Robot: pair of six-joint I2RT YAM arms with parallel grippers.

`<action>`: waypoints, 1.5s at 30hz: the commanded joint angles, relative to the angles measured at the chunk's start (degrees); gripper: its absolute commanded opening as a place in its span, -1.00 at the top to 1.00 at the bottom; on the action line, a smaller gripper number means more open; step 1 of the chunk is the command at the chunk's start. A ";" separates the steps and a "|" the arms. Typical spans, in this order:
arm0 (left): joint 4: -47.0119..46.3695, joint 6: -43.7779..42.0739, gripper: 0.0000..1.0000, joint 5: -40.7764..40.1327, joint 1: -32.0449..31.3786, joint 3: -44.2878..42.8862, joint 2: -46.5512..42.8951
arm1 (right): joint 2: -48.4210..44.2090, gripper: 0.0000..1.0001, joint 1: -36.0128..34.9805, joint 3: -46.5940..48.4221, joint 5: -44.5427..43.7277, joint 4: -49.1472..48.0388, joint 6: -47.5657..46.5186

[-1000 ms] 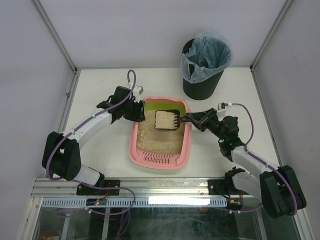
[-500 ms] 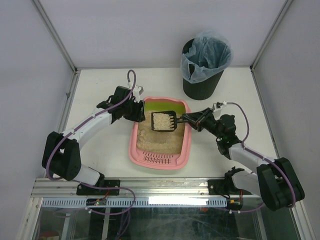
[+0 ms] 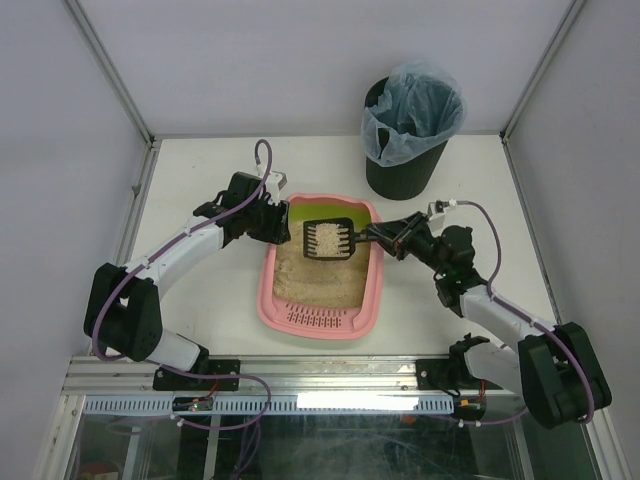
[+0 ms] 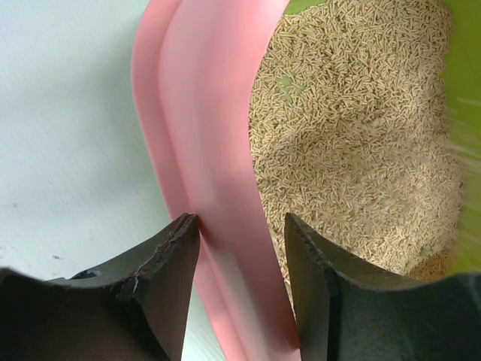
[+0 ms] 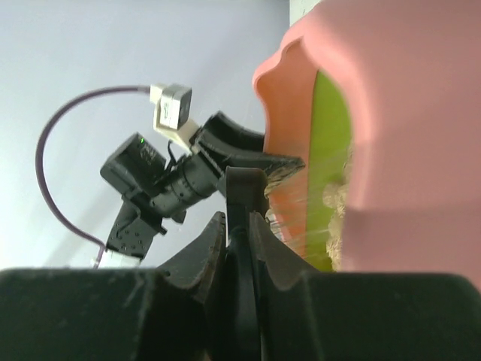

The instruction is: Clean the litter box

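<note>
Item: litter box (image 3: 318,321), a pink rounded-rectangular plastic tray with a lime-green far end and a slotted near rim. It is set on the white table (image 3: 200,180), between the two arms, and is filled with beige pellet litter (image 4: 353,150).

Left gripper (image 4: 239,226): its fingers are set either side of the tray's left wall but not clamped on it.

Right gripper (image 3: 386,238): closed tight on the handle of a black slotted plastic scoop (image 3: 330,240). The scoop is held roughly level above the far half of the box, clear of the litter bed, and a load of beige litter is carried in it. Whether clumps lie among that load cannot be told.

Black round bin (image 3: 403,150), lined with a bluish bag: placed at the far right of the table, close to the box. Nothing inside it can be made out.

Progress, as judged: a scoopful is lifted, and sifting over the tray is probably in hand. The carry to the bin, the tipping-out and any further passes through the litter are left — the task is reckoned well short of done.
</note>
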State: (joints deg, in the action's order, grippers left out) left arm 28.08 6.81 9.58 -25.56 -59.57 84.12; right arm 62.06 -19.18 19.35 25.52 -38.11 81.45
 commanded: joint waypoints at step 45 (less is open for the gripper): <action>-2.59 12.30 0.11 2.13 -1.09 10.27 -18.39 | 6.49 1.00 -26.76 38.26 -49.24 54.13 -41.62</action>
State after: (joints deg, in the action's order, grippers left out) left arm 25.91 16.88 7.97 -25.96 -50.68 67.22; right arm 64.34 -41.06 50.46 -7.81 11.57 47.55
